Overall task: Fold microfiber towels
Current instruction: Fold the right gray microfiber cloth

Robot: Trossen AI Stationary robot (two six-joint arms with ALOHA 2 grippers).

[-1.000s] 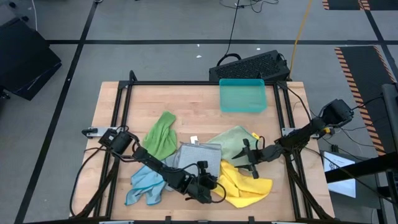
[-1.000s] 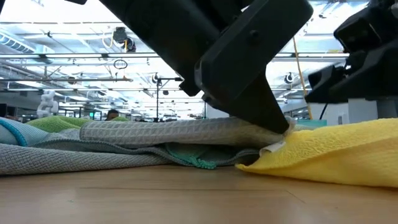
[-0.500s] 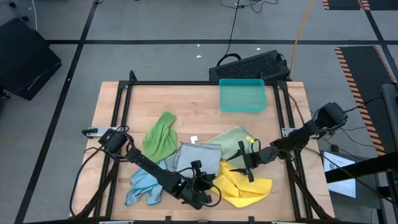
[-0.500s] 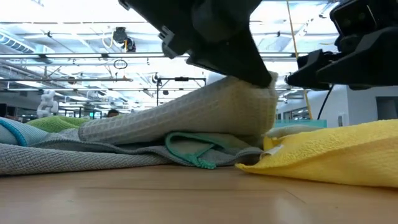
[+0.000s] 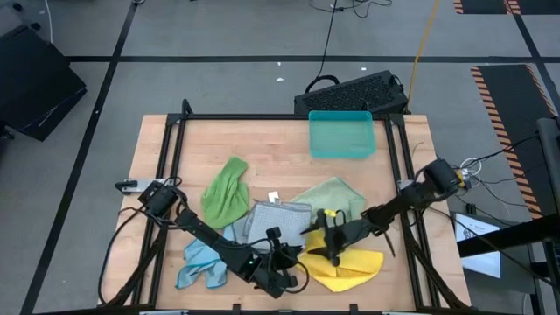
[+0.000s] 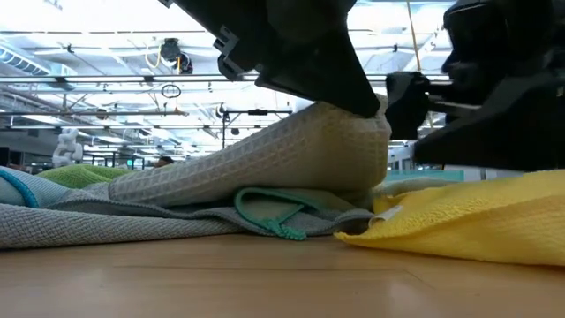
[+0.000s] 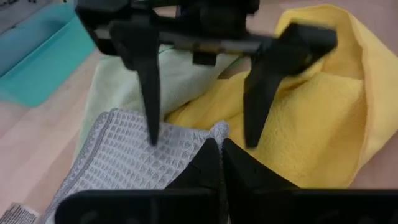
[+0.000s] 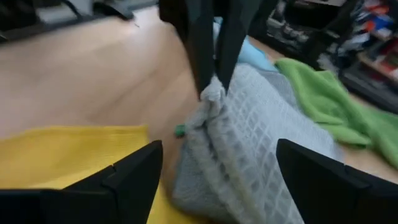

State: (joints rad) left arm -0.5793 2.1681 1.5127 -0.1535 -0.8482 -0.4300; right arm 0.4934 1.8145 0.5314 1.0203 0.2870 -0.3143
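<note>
Pale wooden boards make up the table (image 5: pixel 262 144), framed by a black rail, with grey floor around it in the high view. Low in that frame, slightly right of centre, the left gripper (image 5: pixel 289 258) has its fingers pinched together on a corner of the grey waffle-weave microfiber towel (image 5: pixel 278 219); the low view shows that corner lifted off the wood in a rounded hump (image 6: pixel 291 159). Just right of it, the right gripper (image 5: pixel 325 236) stands with its fingers spread wide, one to either side of the raised grey corner, holding nothing; the right wrist view shows the pinched corner between them.

Under and beside the grey cloth lie a yellow plush microfiber towel (image 5: pixel 350 262) at lower right, a pale green one (image 5: pixel 328 194) above it, a bright green one (image 5: pixel 226 188) left of centre and a light blue one (image 5: pixel 203 260) at lower left. A rigid teal plastic tray (image 5: pixel 341 133) sits at the upper right of the table.

The step appears to be taking a second hold on the grey towel. It would go best if the right fingers close on the grey layer alone, clear of the yellow edge, before either arm pulls the cloth flat.
</note>
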